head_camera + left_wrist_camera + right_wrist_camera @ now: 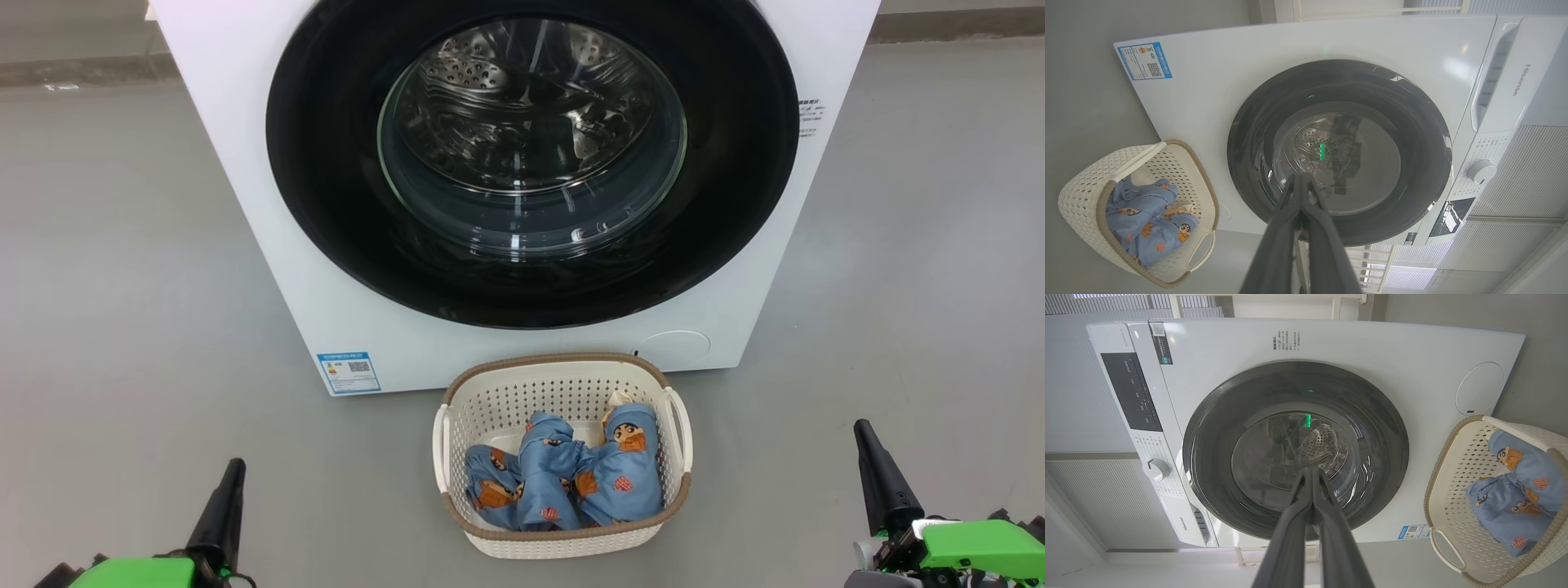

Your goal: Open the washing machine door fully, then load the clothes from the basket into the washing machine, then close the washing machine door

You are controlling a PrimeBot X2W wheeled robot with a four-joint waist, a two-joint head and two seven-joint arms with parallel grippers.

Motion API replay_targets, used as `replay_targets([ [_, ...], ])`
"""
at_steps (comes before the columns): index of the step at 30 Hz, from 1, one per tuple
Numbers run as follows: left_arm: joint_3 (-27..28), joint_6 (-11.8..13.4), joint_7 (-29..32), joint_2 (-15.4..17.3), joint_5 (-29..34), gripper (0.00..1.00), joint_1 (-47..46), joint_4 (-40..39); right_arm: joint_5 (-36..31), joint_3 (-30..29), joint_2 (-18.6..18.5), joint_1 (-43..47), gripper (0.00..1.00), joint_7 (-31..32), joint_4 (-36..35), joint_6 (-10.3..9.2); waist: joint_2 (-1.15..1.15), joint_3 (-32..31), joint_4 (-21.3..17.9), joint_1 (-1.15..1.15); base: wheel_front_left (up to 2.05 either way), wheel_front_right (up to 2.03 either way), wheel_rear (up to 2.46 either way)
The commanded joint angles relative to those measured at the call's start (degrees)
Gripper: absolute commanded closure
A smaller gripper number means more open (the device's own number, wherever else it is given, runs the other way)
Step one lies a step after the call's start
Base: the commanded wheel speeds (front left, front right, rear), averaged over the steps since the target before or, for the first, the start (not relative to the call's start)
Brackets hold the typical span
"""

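One washing machine (245, 163), one washing machine door (326, 204), one basket (563, 363), two grippers.

The door is slightly ajar, its right edge standing off the machine's front; the steel drum shows through its glass. The basket stands on the grey floor (122, 327) just in front of the machine, below the door, between the blue label (349, 372) and the round flap (673, 347). The clothes (563, 482) cover most of the basket's bottom.

The garments are bunched and overlapping, so their number cannot be made out. In the head view the machine's top is cut off. Whether the basket touches the machine cannot be told.

The left gripper (234, 478) and right gripper (865, 441) sit farther from the machine than the basket does, one to each side, fingers pressed together and grasping nothing. Bare floor lies along both of the machine's sides and between each gripper and its front.
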Motion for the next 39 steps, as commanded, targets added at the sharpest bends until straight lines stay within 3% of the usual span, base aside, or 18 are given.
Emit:
replay_targets([
  [1, 2.01, -0.42, 0.23, 0.73, 0.94, 1.00, -2.51, -1.09, -0.70, 1.27, -0.26, -2.55, 1.00, 0.47, -1.40, 0.10, 0.00, 0.00, 0.00, 0.00, 0.00, 0.00, 0.00],
  [2, 2.01, -0.42, 0.23, 0.73, 0.94, 1.00, -2.51, -1.09, -0.70, 1.27, -0.26, -2.55, 1.00, 0.47, -1.41, 0.10, 0.00, 0.00, 0.00, 0.00, 0.00, 0.00, 0.00],
  [3, -0.05, 0.01, -0.02, -0.03, -0.04, 0.00, 0.07, 0.16, 0.02, 0.01, 0.02, 0.09, 0.00, -0.03, 0.20, 0.00, 0.00, 0.00, 0.00, 0.00, 0.00, 0.00, 0.00],
  [13, -0.66, 0.06, -1.22, -0.68, 0.50, 0.00, 1.21, 1.15, -0.17, 0.66, 0.42, 1.27, 0.00, -1.18, 1.54, 0.01, 0.00, -0.07, 0.04, 0.13, 0.00, 0.00, 0.00],
  [23, -1.06, 0.02, -2.77, -0.39, 2.57, 0.00, 1.11, 0.18, -2.55, 1.72, 0.00, 1.01, 0.00, -2.78, 1.71, 0.01, 0.00, 0.17, 0.07, 0.00, 0.00, 0.00, 0.00],
  [39, -1.99, -0.04, -5.49, 0.42, 12.16, 0.00, 0.63, -1.06, -11.13, 3.75, -1.14, 0.07, 0.00, -5.47, 2.00, 0.03, 0.00, 0.62, 0.22, 0.00, 0.00, 0.00, 0.00],
])
